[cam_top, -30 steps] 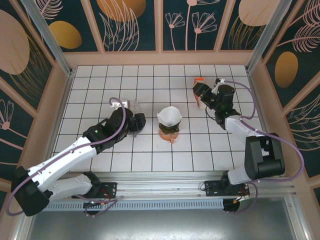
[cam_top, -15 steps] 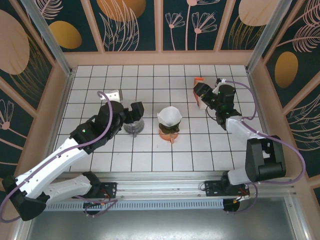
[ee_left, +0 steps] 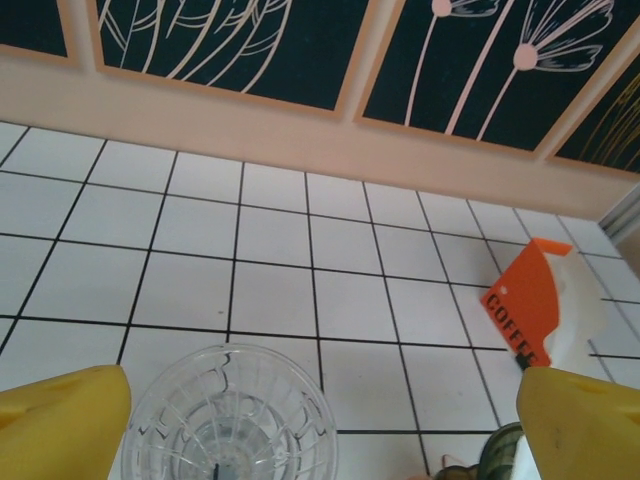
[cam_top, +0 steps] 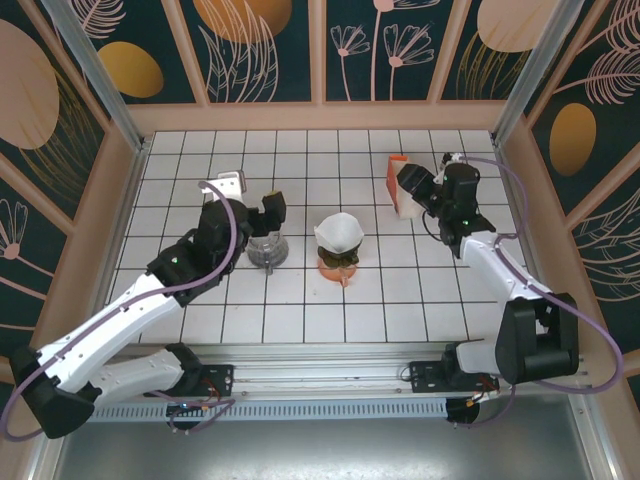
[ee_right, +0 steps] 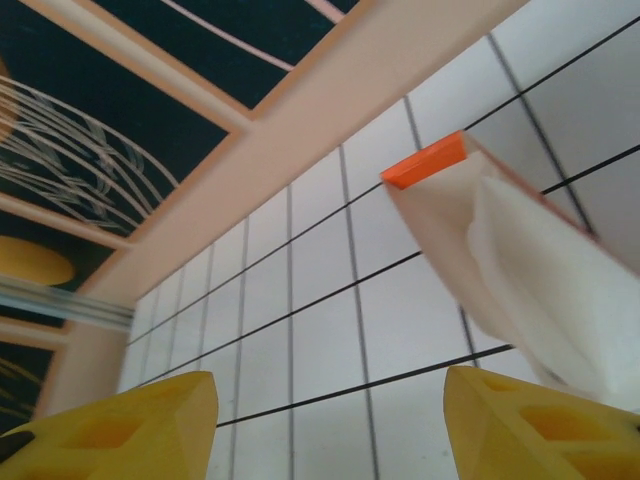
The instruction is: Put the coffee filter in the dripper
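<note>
From above, the left gripper [cam_top: 258,222] hangs at the glass dripper [cam_top: 266,250]; a white coffee filter [cam_top: 338,232] sits to the right of that dripper, and further right the right gripper [cam_top: 420,192] is just beside the filter pack [cam_top: 398,185]. In the left wrist view, the yellow fingers [ee_left: 60,420] are spread wide either side of the dripper, gripping nothing. In the right wrist view, the fingers [ee_right: 545,420] gape empty by the pack. A good pick would likely pinch one filter's edge only.

Two yellow fingers [ee_right: 130,425] stand wide apart in the bottom corners. Beyond them stretches the white-tiled tabletop [ee_right: 320,350] with black grid lines. At the right lies an orange-edged filter pack [ee_right: 520,260], white paper inside, near the peach wall rail [ee_right: 300,110].
</note>
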Robot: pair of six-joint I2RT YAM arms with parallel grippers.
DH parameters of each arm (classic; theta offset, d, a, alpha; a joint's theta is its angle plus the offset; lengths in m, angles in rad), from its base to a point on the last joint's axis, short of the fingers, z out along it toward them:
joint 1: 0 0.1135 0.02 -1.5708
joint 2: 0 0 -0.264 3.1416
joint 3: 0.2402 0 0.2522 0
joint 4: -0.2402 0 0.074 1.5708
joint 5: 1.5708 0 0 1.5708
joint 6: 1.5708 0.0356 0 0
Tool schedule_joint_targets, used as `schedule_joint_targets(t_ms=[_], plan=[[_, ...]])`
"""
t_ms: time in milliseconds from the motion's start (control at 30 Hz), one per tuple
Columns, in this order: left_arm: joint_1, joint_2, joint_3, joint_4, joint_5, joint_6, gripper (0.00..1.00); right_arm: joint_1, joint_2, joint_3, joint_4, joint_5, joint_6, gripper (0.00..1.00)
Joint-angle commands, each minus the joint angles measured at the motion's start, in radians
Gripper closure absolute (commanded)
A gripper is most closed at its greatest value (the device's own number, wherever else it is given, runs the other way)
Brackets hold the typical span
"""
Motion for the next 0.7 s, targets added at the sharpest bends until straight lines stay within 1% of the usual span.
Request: schedule_joint_targets(t_ms=[0,67,100,200,367,433,533,667], plan=[[-0.004,-0.001,-0.060,0.080,-0.030,0.041,0.03,-0.012,0.036,0.090,-0.149,0.090,-0.111,0.42],[-0.004,-0.009,-0.094,0.102,-0.023,0.040,0.03,-0.017,0.078,0.133,-0.181,0.102,-0.128,0.44],[-0.004,-0.013,-0.107,0.112,-0.018,0.037,0.03,-0.017,0.100,0.153,-0.185,0.105,-0.132,0.47],[-0.004,-0.011,-0.133,0.121,-0.001,0.027,0.03,-0.010,0.170,0.216,-0.176,0.094,-0.115,0.53],[-0.004,-0.007,-0.161,0.132,0.016,0.021,0.04,0.033,0.284,0.300,-0.134,0.134,-0.030,0.54],[-0.004,-0.016,-0.171,0.135,0.013,0.022,0.04,0.052,0.337,0.340,-0.147,0.162,-0.003,0.56],[-0.004,-0.033,-0.182,0.140,0.008,0.024,0.04,0.057,0.378,0.351,-0.140,0.190,0.052,0.60],[-0.004,-0.051,-0.192,0.136,-0.001,0.031,0.03,0.060,0.387,0.326,-0.114,0.228,0.101,0.62]])
